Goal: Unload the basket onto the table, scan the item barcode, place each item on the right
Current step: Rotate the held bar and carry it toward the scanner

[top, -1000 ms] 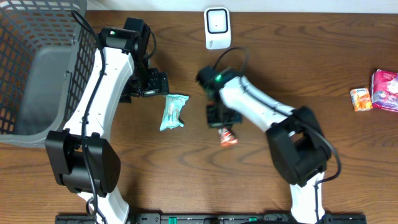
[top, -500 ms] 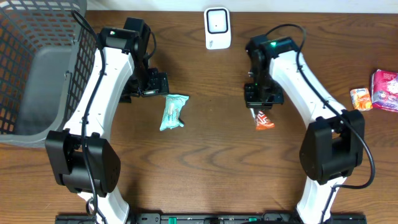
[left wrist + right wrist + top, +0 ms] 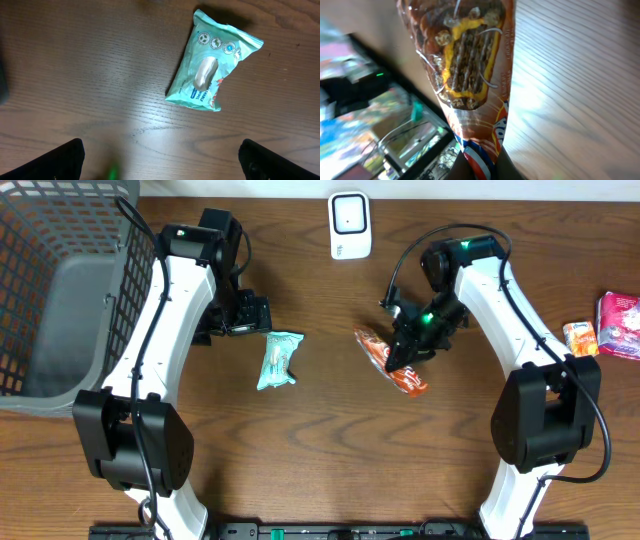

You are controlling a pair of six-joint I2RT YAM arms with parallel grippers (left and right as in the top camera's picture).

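Observation:
My right gripper [image 3: 408,348] is shut on the middle of an orange snack packet [image 3: 388,360], held above the table right of centre and slanting toward the left. In the right wrist view the packet [image 3: 465,65] rises from between my fingers [image 3: 501,167], its picture side facing the camera; no barcode shows. A white scanner [image 3: 350,225] stands at the back middle of the table. My left gripper [image 3: 262,320] is open beside a teal packet [image 3: 278,360] lying flat. In the left wrist view that packet [image 3: 212,60] lies beyond the spread fingertips [image 3: 65,160].
A grey mesh basket [image 3: 60,290] fills the far left. A small orange packet [image 3: 580,338] and a pink packet [image 3: 620,325] lie at the right edge. Dark wooden table [image 3: 330,450] surrounds them.
The right arm swung from the table's centre toward the right with the orange packet, then turned its wrist so the packet now slants leftward. The left arm stayed still.

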